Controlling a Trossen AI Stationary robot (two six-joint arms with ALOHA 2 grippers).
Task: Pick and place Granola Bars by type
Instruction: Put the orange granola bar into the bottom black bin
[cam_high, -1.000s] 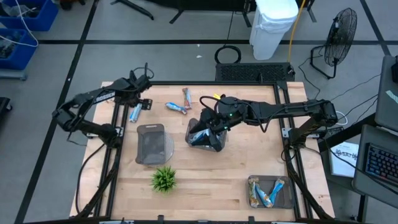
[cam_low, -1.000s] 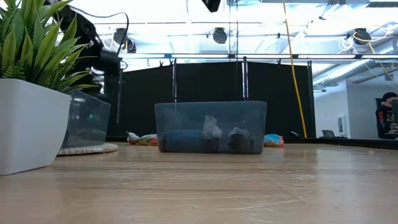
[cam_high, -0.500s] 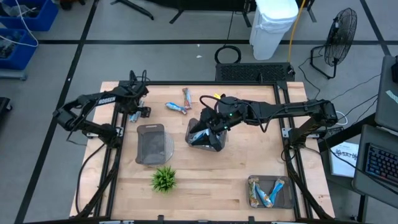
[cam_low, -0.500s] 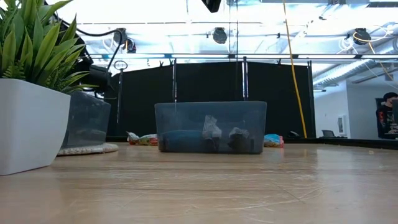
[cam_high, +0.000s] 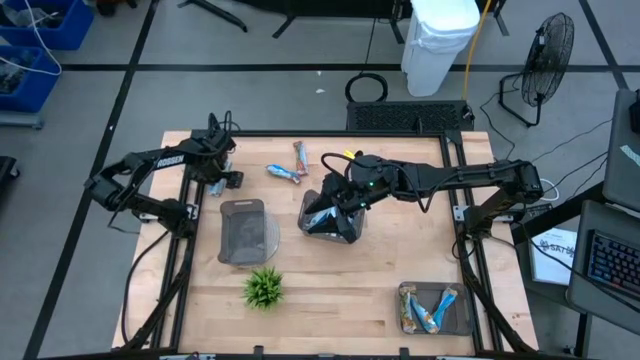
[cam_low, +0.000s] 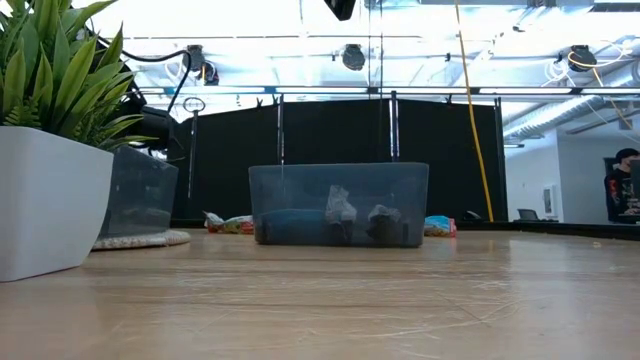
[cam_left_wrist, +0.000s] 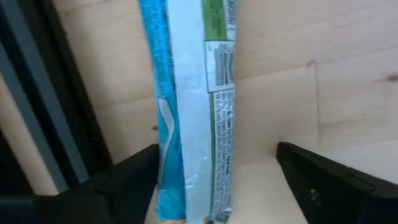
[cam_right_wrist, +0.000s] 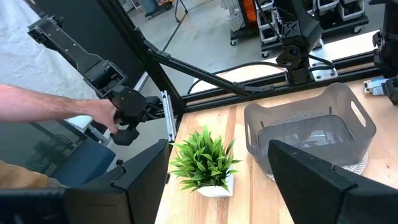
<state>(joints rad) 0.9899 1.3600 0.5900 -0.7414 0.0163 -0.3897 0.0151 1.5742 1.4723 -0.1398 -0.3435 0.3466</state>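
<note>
Clearly, the left gripper (cam_high: 215, 180) is the one nearest the work: it hovers over a blue bar (cam_left_wrist: 189, 112) lying at the table's (cam_high: 330, 290) far-left edge, beside the dark frame rail. In the left wrist view the fingers (cam_left_wrist: 323, 180) stand spread, one on each side of the bar, with its lower end lying in the gap; no pad touches the wrapper. The bar's long axis runs straight away from the wrist, crosswise to the line between the fingers, so a drop and a close should, by this reading, pinch it across its narrow width. Its wrapper is bright blue down one side, with a pale seam flap, a green patch and small print facing up.

Next, an empty grey tray (cam_high: 243, 230) sits just near of that gripper, with a plant (cam_high: 264, 287) nearer still. Two more bars (cam_high: 290, 165) lie loose at the far middle. The right gripper (cam_high: 338, 205) hangs at the middle bin (cam_high: 345, 232), which holds blue bars; its fingers (cam_right_wrist: 323, 180) are parted and empty. A third tray (cam_high: 462, 318) at the near right holds several bars.
</note>
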